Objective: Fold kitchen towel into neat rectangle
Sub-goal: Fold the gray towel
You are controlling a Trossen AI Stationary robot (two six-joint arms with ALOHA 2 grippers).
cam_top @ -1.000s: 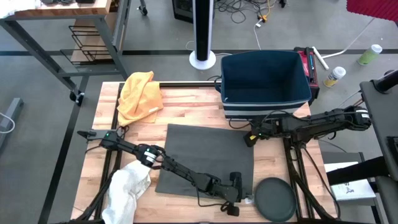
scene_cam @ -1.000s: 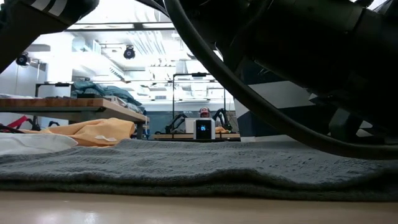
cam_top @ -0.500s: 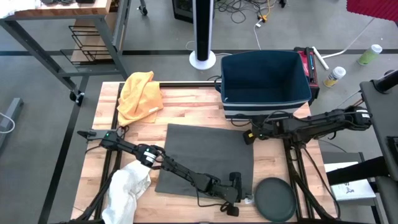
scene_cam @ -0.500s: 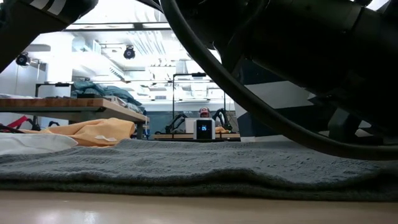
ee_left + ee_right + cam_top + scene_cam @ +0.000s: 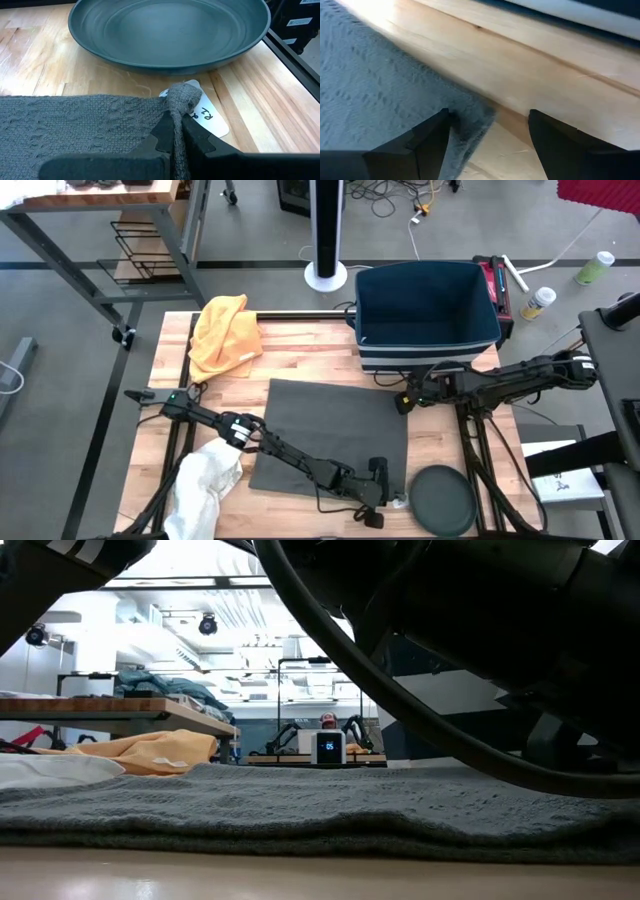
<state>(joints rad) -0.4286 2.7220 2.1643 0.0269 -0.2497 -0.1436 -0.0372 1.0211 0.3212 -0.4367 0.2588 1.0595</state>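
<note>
A dark grey kitchen towel [image 5: 335,435] lies spread flat on the wooden table [image 5: 300,350]; the low view shows it [image 5: 300,805] lying low. My left arm reaches along the near side, and my left gripper [image 5: 378,480] is shut on the towel's near right corner. My right gripper [image 5: 404,402] is open at the towel's far right corner. In the right wrist view [image 5: 490,127] that corner [image 5: 475,117] lies between its two spread fingers. My left gripper pinches the towel's near right corner [image 5: 178,102] between its two fingertips, bunched into a small knot. The fingers slant down from the table's left. The rest of the towel lies flat on the table. My right gripper: I cannot tell whether its fingers touch the towel.
A dark round plate [image 5: 443,498] sits just right of my left gripper, with a white tag [image 5: 207,117] on the wood before it. A dark blue bin [image 5: 425,305] stands at the far right. A yellow cloth [image 5: 225,330] lies far left and a white cloth [image 5: 205,480] near left.
</note>
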